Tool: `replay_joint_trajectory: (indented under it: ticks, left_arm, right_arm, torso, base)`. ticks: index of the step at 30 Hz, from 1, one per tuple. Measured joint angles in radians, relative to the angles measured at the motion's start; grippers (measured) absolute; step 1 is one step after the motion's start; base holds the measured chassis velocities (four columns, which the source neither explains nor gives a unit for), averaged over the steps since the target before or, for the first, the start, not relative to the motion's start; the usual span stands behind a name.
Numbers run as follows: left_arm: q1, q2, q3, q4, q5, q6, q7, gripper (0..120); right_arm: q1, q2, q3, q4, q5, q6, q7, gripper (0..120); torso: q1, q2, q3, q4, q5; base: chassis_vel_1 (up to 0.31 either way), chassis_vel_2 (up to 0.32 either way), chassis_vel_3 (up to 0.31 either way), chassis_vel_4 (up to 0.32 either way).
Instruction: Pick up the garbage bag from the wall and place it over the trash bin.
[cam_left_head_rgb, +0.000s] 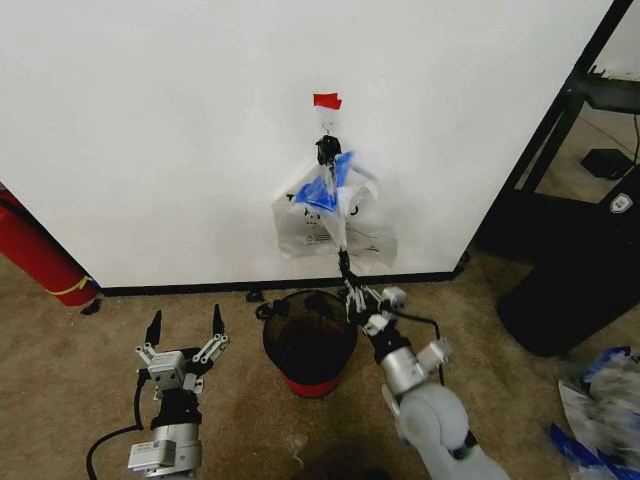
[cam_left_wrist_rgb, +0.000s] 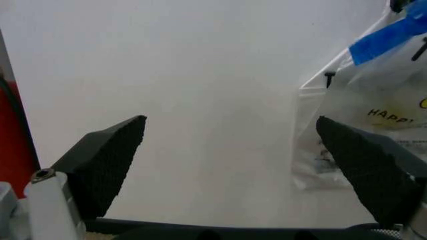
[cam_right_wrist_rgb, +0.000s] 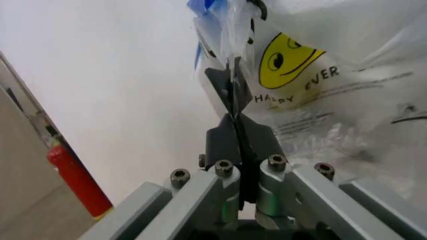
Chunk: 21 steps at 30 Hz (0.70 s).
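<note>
Hanging against the large plain white wall (cam_left_head_rgb: 180, 130), just below the small hook marked with red tape (cam_left_head_rgb: 327, 101): the thin clear plastic garbage bag with blue strips along its rim (cam_left_head_rgb: 335, 190), bunched in front of a white shopping bag printed with a yellow smiley face (cam_left_head_rgb: 305, 228). Standing on the tan carpeted floor (cam_left_head_rgb: 70, 340) directly beneath: the small round black trash bin with a red band round its base (cam_left_head_rgb: 309, 345), close to the black baseboard strip (cam_left_head_rgb: 180, 288).

Reaching up over the bin's rim toward the wall: the right end effector (cam_left_head_rgb: 346, 262), fingers pressed together and pinching a fold of the clear film at the bag's lower part; in the right wrist view the closed tips (cam_right_wrist_rgb: 234, 95) lying right against the plastic, smiley print just beside.

Hovering low to the left of the bin, well apart from the bag: the left end effector (cam_left_head_rgb: 185, 325), fingers spread wide, gripping nothing, pointing at the wall.

Leaning at the far left by the wall: a red cylinder (cam_left_head_rgb: 35, 255).
</note>
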<state>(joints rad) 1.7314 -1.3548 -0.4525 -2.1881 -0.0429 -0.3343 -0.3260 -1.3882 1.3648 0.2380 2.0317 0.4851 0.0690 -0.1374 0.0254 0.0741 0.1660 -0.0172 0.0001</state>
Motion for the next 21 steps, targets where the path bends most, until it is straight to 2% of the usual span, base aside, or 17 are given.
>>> replay_joint_trajectory:
  ticks: [10, 21]
  left_arm:
    - [0.004, 0.002, -0.001, 0.002, -0.016, -0.01, -0.003, 100]
    - [0.003, 0.003, 0.003, 0.002, -0.016, -0.01, -0.003, 100]
  right_arm:
    - [-0.201, 0.017, 0.051, 0.069, -0.135, 0.113, -0.042, 0]
    - [-0.316, 0.025, 0.061, 0.077, -0.191, 0.208, -0.044, 0]
  torso:
    - [0.0, 0.0, 0.0, 0.0, -0.0001]
    - [0.0, 0.0, 0.0, 0.0, -0.0001]
  base:
    - [0.0, 0.0, 0.0, 0.0]
    - [0.0, 0.0, 0.0, 0.0]
